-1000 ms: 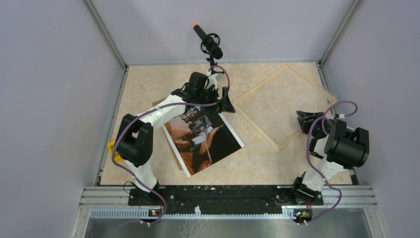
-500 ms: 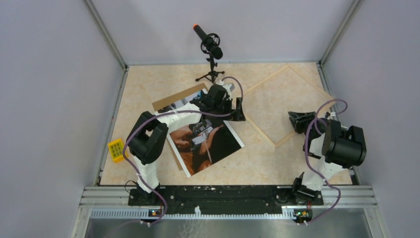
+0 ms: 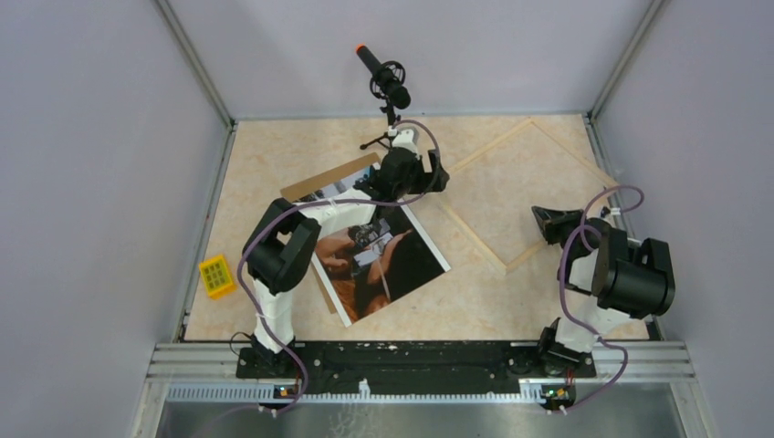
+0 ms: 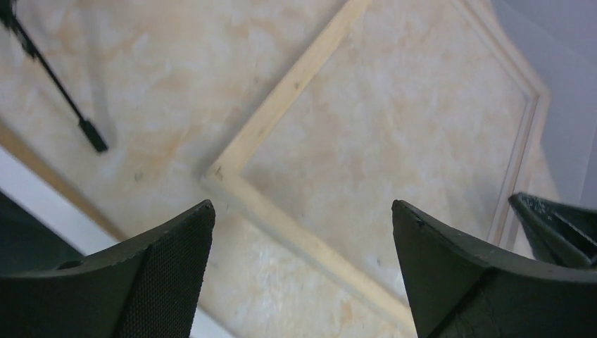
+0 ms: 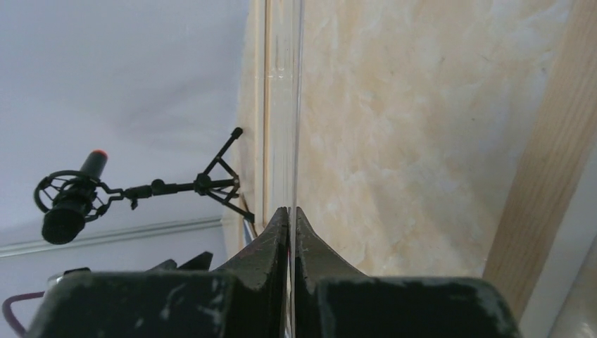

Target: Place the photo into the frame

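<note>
My left pincer (image 4: pixel 303 204) gapes empty over the frame's (image 3: pixel 493 148) 9 o'clock corner. My right pincer (image 5: pixel 290 211) is pinched shut at its 5 o'clock edge. The photo (image 3: pixel 379 265) lies ungrasped at 8 o'clock, but I judge gripping the frame's 9 o'clock corner comes next.

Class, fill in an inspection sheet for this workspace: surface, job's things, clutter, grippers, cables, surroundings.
Surface: marbled beige table.
Job's things: photo face up, partly on a brown board; frame to its right, table showing through.
Clutter: yellow block near the left edge; microphone at the far side.
Grippers: left gripper, jaws open, over the frame's corner; right gripper, jaws shut, by the frame.
Cables: purple cable, looping free, on each side.
Surroundings: grey walls on three sides.
</note>
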{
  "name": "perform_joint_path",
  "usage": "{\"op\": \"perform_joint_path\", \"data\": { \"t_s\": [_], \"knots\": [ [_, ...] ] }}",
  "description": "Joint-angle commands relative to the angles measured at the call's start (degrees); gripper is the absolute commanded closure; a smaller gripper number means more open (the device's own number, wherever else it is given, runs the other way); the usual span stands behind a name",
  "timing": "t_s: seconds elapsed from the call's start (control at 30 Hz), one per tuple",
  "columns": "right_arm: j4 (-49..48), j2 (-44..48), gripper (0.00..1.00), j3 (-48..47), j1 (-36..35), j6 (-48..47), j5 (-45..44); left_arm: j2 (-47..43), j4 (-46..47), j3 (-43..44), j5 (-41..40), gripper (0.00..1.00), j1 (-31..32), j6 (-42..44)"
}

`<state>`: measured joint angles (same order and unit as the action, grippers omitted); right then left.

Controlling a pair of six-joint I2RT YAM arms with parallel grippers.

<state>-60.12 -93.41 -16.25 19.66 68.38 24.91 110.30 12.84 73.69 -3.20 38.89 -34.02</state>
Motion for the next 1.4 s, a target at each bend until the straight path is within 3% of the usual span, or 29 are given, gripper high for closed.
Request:
{"op": "perform_joint_path", "data": {
  "t_s": [0.0, 0.17, 0.27, 0.63, 1.13, 1.37],
  "knots": [
    [-8.35, -2.83, 1.00, -2.14, -0.26, 3.73, 4.41, 4.89, 7.63, 6.95, -3.71, 0.02, -0.04, 3.99],
    [-25.43, -14.25, 1.00, -2.85, 1.97, 13.23, 10.19, 9.06, 13.74, 6.89, -1.39, 0.02, -2.30, 4.31],
    [-30.41, -19.37, 1.00, -4.22, 3.26, 16.22, 12.77, 12.08, 14.59, 8.58, 2.55, 0.02, -3.47, 4.33],
    [-21.80, -14.45, 1.00, -4.59, 4.18, 11.62, 12.63, 13.84, 16.19, 9.37, 4.56, 0.02, -3.72, 7.48],
    [-28.12, -18.19, 1.00, -3.56, 4.63, 16.23, 11.47, 20.85, 13.62, 17.02, 11.27, 0.02, -6.07, 5.05],
    [-29.82, -18.92, 1.00, -2.95, 4.53, 17.40, 10.67, 21.94, 13.31, 15.53, 12.74, 0.02, -6.02, -0.04]
  ]
}}
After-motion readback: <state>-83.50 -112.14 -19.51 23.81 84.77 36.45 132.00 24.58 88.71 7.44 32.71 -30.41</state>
